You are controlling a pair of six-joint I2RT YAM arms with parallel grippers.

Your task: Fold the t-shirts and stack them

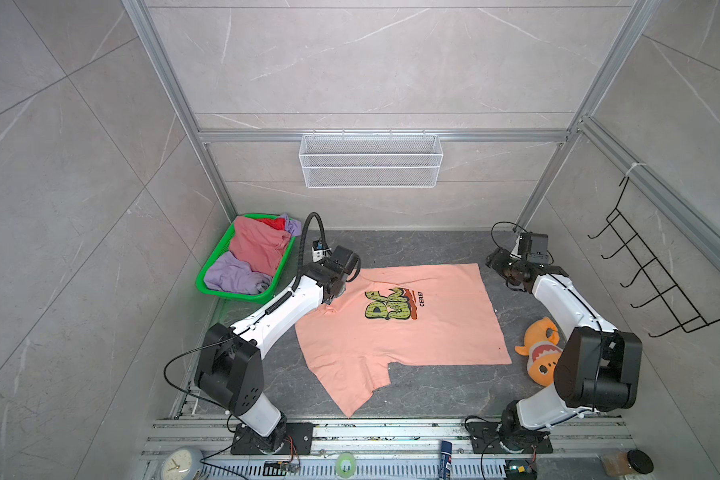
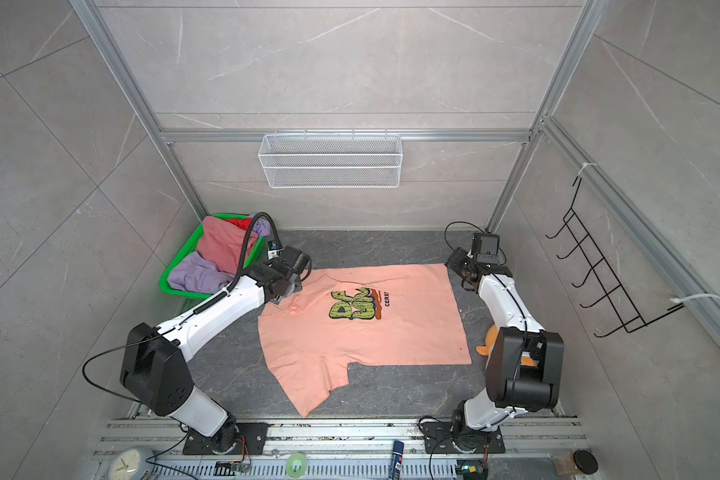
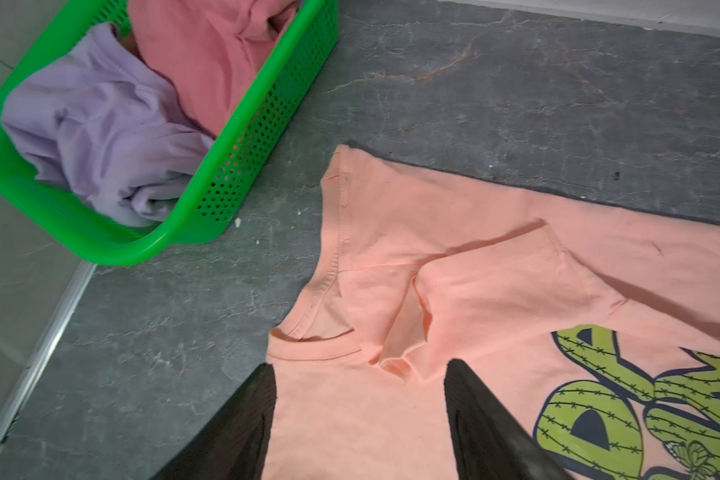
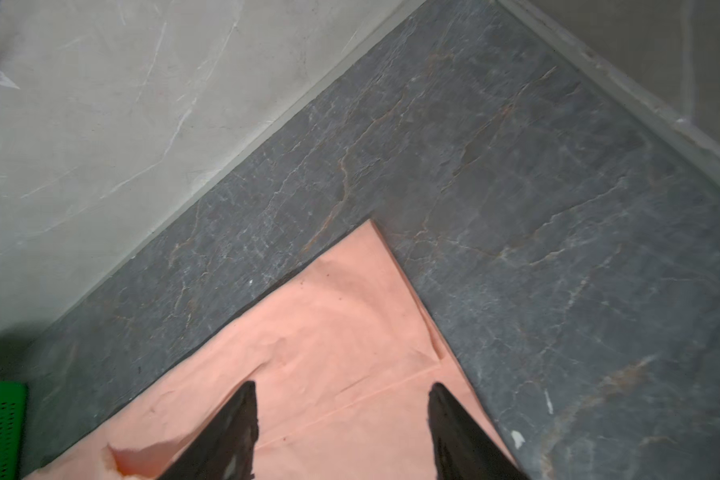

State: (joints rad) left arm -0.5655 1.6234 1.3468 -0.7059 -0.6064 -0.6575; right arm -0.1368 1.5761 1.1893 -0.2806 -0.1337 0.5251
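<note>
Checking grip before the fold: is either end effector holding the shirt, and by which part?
Nothing is held. The left end effector stands open near the collar of the peach shirt, the right end effector open over a corner.

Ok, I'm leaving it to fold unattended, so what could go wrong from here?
The peach t-shirt has a sleeve folded over by the collar; folding now may trap that crease. The orange plush toy sits close to the hem corner beside the right arm and could get swept. The green basket stands near the left gripper and might be nudged.
</note>
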